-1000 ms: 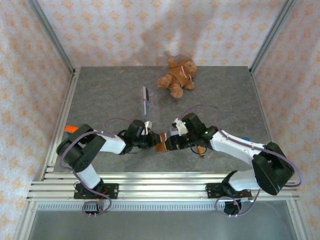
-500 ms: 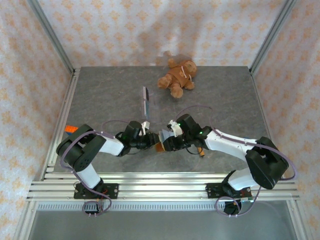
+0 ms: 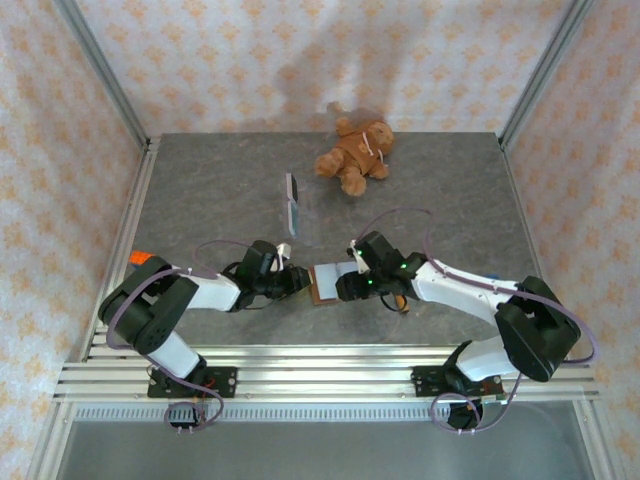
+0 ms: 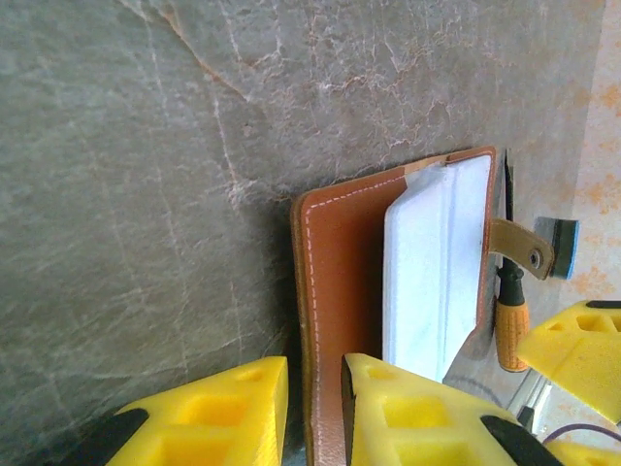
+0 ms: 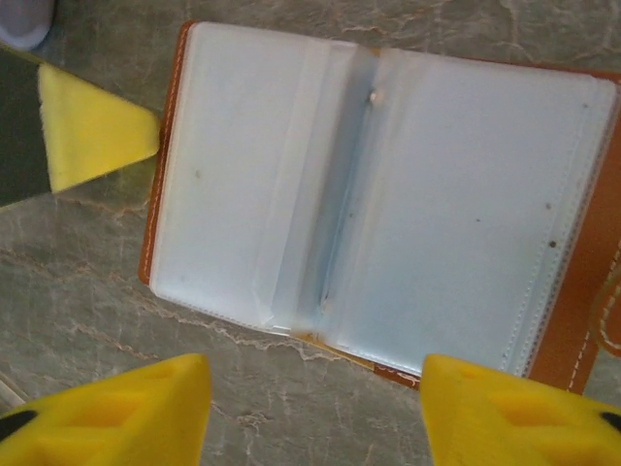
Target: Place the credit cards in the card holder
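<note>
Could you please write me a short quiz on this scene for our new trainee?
1. True or false: the brown leather card holder lies closed on the table.
2. The right gripper is: A) open, holding nothing; B) shut on a card; C) shut on the holder's snap tab.
3. Which gripper has the holder's leather edge between its fingers?

Key
1. False: it lies open, pale pockets facing up.
2. A.
3. The left gripper.
</note>
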